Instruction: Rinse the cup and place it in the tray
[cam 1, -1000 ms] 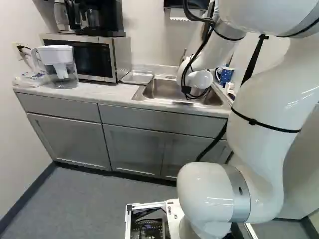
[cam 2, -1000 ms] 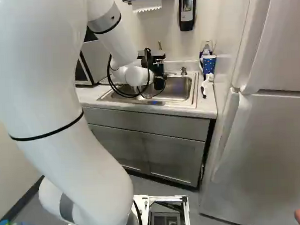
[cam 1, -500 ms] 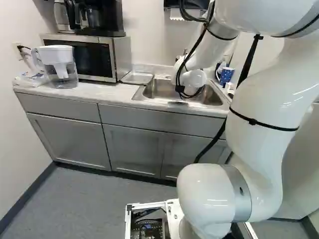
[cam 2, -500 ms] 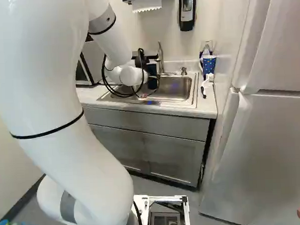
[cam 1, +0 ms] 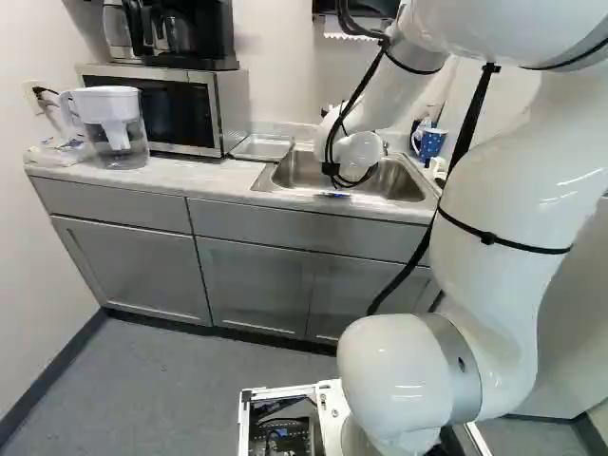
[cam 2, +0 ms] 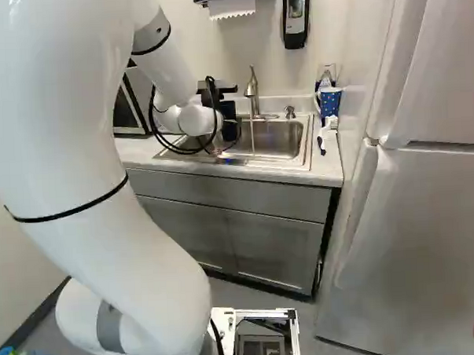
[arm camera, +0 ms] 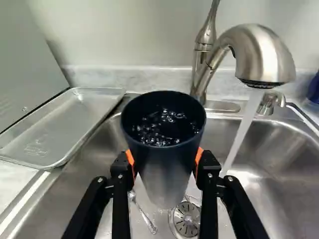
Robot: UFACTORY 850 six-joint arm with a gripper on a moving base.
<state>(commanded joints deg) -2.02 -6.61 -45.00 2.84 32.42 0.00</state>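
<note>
1. Main worry: bubbly water inside that dark tapered cup; tipping it outside the stainless-steel sink could soak the pale worktop.
2. Wet sides might slip, too.
3. Black two-finger tool: partly open, orange pads clamping the cup upright above the sink.

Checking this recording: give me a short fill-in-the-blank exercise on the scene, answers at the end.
The gripper holds the dark cup between two fingers with ____ pads.
A stream of ____ runs from the faucet beside the cup.
The cup is over the sink, not over the shallow metal ____.
The white-spotted mug on the counter is ____.

Missing words: orange; water; tray; blue.
</note>
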